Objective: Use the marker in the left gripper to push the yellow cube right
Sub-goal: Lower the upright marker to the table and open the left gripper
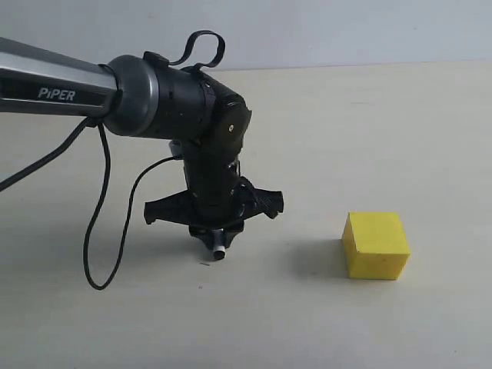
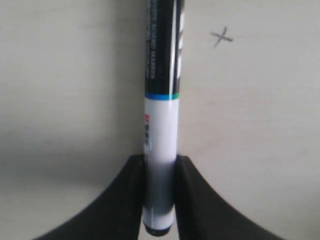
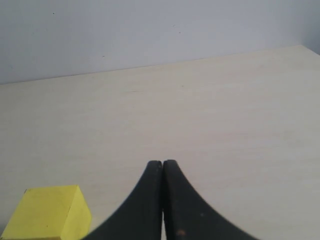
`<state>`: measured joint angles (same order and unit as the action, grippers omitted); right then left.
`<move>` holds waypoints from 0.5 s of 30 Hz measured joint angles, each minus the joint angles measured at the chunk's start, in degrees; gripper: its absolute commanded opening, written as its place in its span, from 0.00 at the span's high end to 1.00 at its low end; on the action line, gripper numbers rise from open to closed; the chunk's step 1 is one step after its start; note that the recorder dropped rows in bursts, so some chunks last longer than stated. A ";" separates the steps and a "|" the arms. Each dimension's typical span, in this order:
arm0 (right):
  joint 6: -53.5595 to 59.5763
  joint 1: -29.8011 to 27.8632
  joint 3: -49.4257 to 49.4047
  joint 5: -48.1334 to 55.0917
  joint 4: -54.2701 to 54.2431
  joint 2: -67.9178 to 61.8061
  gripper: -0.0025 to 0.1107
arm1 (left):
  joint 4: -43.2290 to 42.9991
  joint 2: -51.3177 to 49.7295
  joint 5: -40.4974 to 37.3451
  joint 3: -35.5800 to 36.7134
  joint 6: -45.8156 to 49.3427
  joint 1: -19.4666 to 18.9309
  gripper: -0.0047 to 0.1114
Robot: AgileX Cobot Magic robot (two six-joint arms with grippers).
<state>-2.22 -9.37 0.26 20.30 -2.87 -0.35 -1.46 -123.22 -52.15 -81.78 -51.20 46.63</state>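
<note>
The yellow cube [image 1: 375, 244] rests on the pale table, right of centre; a corner of the yellow cube [image 3: 47, 212] also shows in the right wrist view. My left gripper [image 1: 216, 240] hangs low over the table well to the cube's left, shut on the marker [image 1: 218, 251], whose end pokes out below the jaws. In the left wrist view the marker [image 2: 162, 100] runs out from the left gripper [image 2: 160, 162], white barrel clamped, black cap pointing away. My right gripper [image 3: 163, 164] is shut on nothing; it does not show in the exterior view.
The pale table [image 1: 384, 138] is bordered by a light wall at the back. A black cable [image 1: 100, 223] loops down from the left arm [image 1: 54, 84] to the table. A small pen-drawn cross [image 2: 221, 36] marks the table near the marker's cap.
</note>
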 measured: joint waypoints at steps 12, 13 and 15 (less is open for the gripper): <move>0.00 0.00 0.00 0.00 0.00 0.00 0.98 | 0.24 -0.03 2.11 -0.39 4.01 -0.05 0.36; 0.00 0.00 0.00 0.00 0.00 0.00 0.98 | -0.03 0.38 2.41 -0.61 4.99 -0.05 0.36; 0.00 0.00 0.00 0.00 0.00 0.00 0.98 | -1.55 2.00 3.52 -1.64 8.03 -0.14 0.36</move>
<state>-2.22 -9.37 0.26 20.30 -2.87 -0.35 -3.01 -121.22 -48.64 -83.42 -43.17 46.49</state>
